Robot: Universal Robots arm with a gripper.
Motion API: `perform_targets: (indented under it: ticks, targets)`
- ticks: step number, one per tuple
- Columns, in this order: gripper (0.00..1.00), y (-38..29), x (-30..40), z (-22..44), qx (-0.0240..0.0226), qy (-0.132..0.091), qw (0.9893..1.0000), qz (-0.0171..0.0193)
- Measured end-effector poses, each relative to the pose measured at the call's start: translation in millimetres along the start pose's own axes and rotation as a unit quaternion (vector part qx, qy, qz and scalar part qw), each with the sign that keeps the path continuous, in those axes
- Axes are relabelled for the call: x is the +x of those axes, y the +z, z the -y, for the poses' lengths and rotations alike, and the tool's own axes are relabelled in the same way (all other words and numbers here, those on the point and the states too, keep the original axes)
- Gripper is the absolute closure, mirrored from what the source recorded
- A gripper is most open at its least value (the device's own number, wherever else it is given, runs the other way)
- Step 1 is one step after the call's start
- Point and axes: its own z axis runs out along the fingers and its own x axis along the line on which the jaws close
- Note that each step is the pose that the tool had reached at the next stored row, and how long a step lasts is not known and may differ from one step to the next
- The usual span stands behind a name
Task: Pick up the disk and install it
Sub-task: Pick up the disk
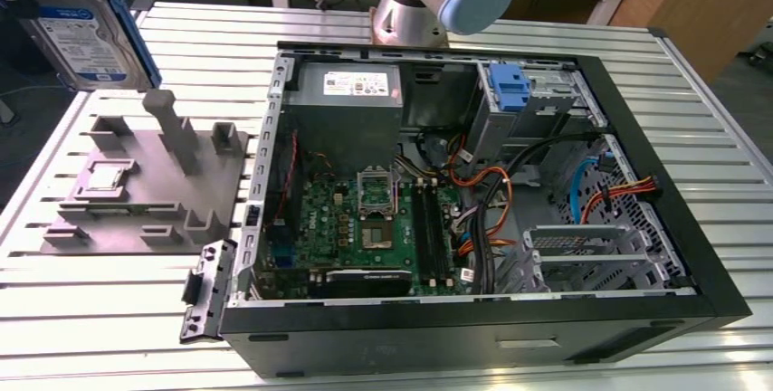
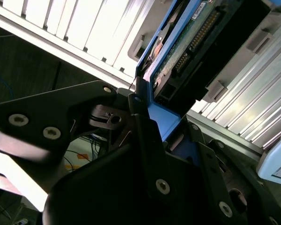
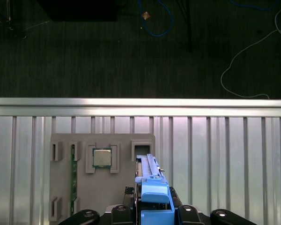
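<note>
The ribbed metal worktop [image 1: 109, 319] carries an open computer case [image 1: 459, 329] with its motherboard [image 1: 362, 219] exposed. Just beside the case, on the exterior view's left, sits a grey plastic stand [image 1: 145, 183] with upright posts. The disk [image 1: 79, 33] hangs upright in the air over the stand's far end, apparently clear of the posts and well apart from the case. In the first wrist view its blue carrier frame [image 3: 152, 190] reaches toward the stand. The end effector [image 2: 147, 110] is pinched on that carrier edge. By my reading, pickup is done and the carry is in hand. Installing calls for lining the carrier up squarely with a bay in the case, though I cannot tell which bay.
</note>
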Motion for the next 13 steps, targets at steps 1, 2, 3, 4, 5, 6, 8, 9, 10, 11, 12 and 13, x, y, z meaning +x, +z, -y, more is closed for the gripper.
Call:
perform_targets:
  ticks: [1, 2, 3, 4, 5, 6, 8, 9, 10, 11, 12, 13]
  targets:
    - [0.63, -0.2, 0.0, 0.0, 0.0001, 0.000, 1.0000, 0.0000]
    - [0.63, -0.3, 0.0, 0.0, 0.0001, 0.000, 1.0000, 0.0001]
    - [0.63, -0.5, 0.0, 0.0, 0.0001, 0.000, 1.0000, 0.0000]
    - [0.63, -0.7, 0.0, 0.0, 0.0000, 0.000, 1.0000, 0.0000]
    - [0.63, -0.9, 0.0, 0.0, 0.0000, 0.000, 1.0000, 0.0000]
    - [0.63, -2.0, -0.1, -0.1, 0.0000, 0.000, 1.0000, 0.0000]
    - [0.63, -2.3, -0.1, -0.1, 0.0000, 0.000, 1.0000, 0.0000]
    - [0.63, -2.5, -0.1, -0.1, 0.0000, 0.000, 1.0000, 0.0000]
    - [0.63, -2.7, -0.1, -0.1, 0.0000, 0.000, 1.0000, 0.0000]
    - [0.63, -3.2, -0.1, -0.1, 0.0001, 0.000, 1.0000, 0.0000]
    - [0.63, -3.7, -0.1, -0.1, 0.0000, 0.000, 1.0000, 0.0000]
    - [0.63, -3.9, -0.2, -0.1, 0.0000, 0.000, 1.0000, 0.0000]
